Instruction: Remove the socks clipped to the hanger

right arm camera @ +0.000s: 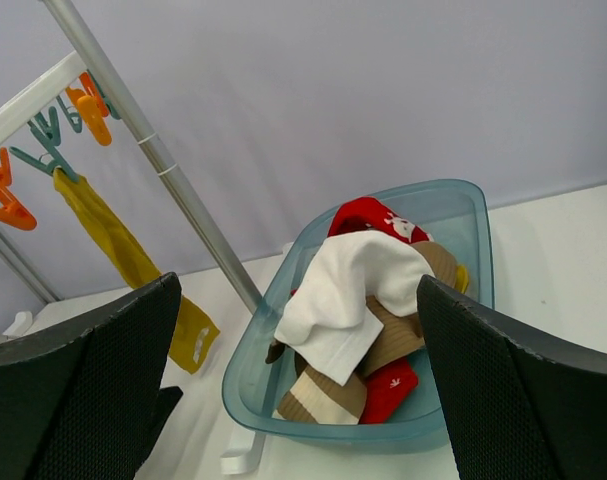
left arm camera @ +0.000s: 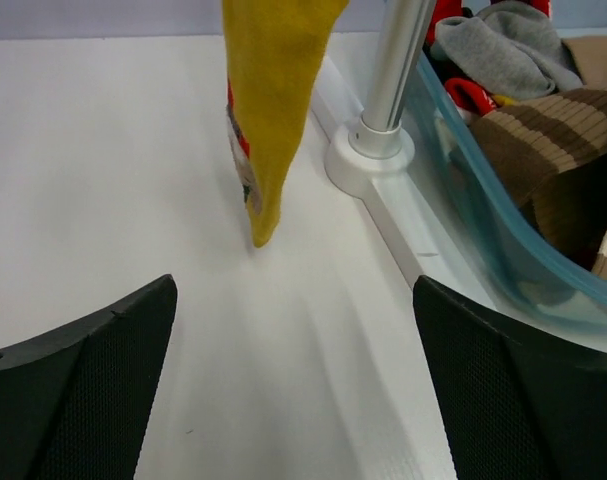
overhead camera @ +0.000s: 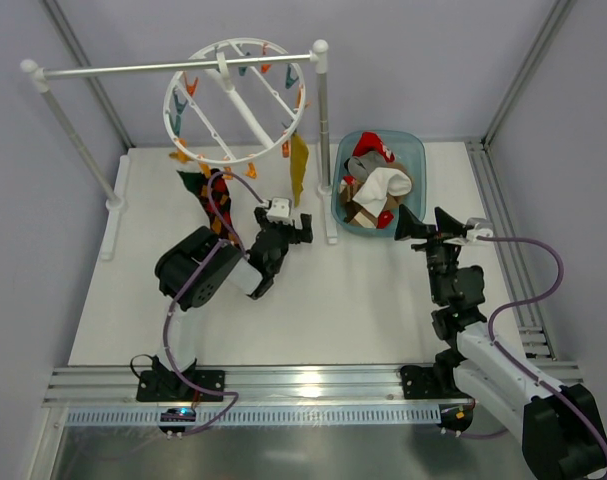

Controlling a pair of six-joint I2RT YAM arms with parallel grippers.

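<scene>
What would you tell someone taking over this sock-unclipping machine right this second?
Left gripper: open, empty, low over the table, facing the yellow sock.
Right gripper: open, empty, beside the blue basin.
The hanger hangs on the rail. The yellow sock and a dark patterned sock are still clipped to it.
Done: several socks lie in the basin, among them a white sock, a red sock and a brown-striped sock.
Left to do: unclip the yellow sock, probably the left arm's next job, then the dark one.
</scene>
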